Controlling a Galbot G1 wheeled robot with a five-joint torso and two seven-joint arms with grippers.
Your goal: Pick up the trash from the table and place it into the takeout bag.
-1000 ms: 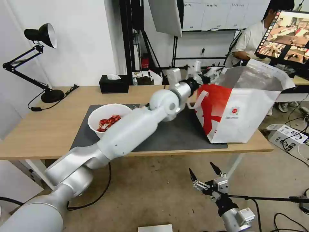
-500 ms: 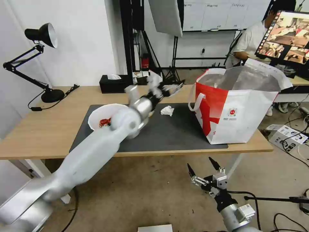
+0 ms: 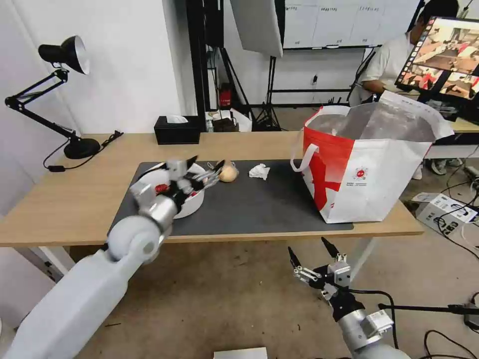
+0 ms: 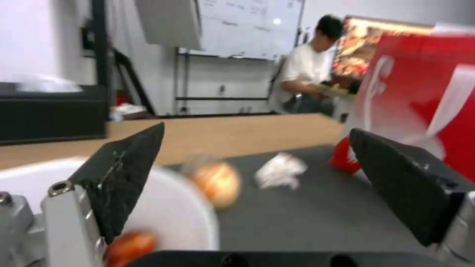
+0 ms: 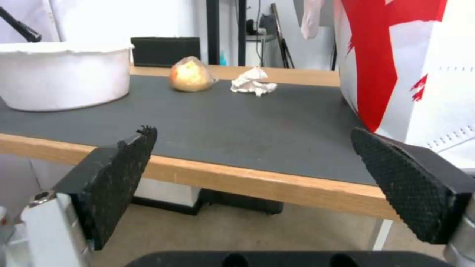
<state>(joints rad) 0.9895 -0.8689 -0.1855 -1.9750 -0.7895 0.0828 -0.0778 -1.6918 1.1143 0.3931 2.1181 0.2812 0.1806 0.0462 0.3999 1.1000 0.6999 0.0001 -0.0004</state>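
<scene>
On the mat (image 3: 259,204) I count three pieces of trash: one white bowl (image 3: 172,192) of red shells at centre left of the head view, one small knotted bag (image 3: 228,173) with a yellowish lump just right of it, and one crumpled tissue (image 3: 259,171) a little further right. One takeout bag (image 3: 366,164) stands at the right of the frame, mouth open upward, its base touching the mat's right edge and close to the table's (image 3: 65,199) right end.

My left gripper (image 3: 204,172) hangs over the bowl's far rim, fingers spread wide with nothing between them; in the left wrist view the knotted bag (image 4: 218,183) and the tissue (image 4: 279,170) lie ahead between the two open fingers (image 4: 124,174). My right gripper (image 3: 314,262) sits low in the frame, below the table's front edge, also wide open and empty.

One black tissue box (image 3: 176,129) stands at the table's back edge. A broad bare stretch of mat separates the tissue from the takeout bag.
</scene>
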